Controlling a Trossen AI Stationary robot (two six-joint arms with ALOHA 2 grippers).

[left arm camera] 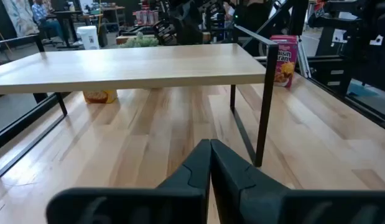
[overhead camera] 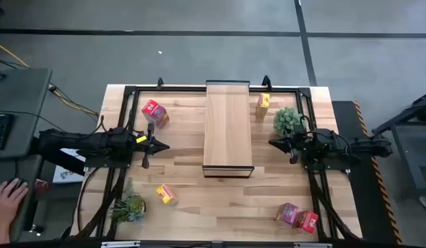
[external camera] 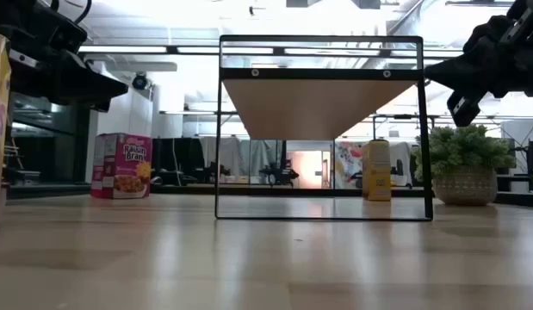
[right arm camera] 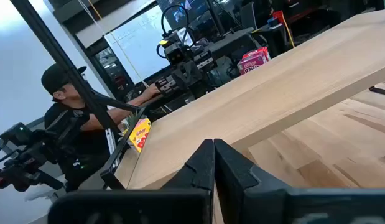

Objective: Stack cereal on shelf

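The shelf [overhead camera: 228,127] stands in the middle of the table, a light-wood board on a dark metal frame, with nothing on top. A pink box [overhead camera: 155,112] stands far left of it and a yellow box [overhead camera: 263,105] far right. Another yellow box [overhead camera: 166,194] lies near left, and a pink box [overhead camera: 287,212] and a red box [overhead camera: 307,220] lie near right. My left gripper [overhead camera: 164,146] hovers shut to the left of the shelf, pointing at it. My right gripper [overhead camera: 271,142] hovers shut on the shelf's right side. Both are empty.
One green potted plant [overhead camera: 287,120] stands just beyond my right gripper, another [overhead camera: 130,205] at the near left corner. A dark metal frame [overhead camera: 130,89] runs around the table edge. A person's hand [overhead camera: 7,195] rests off the table's left side.
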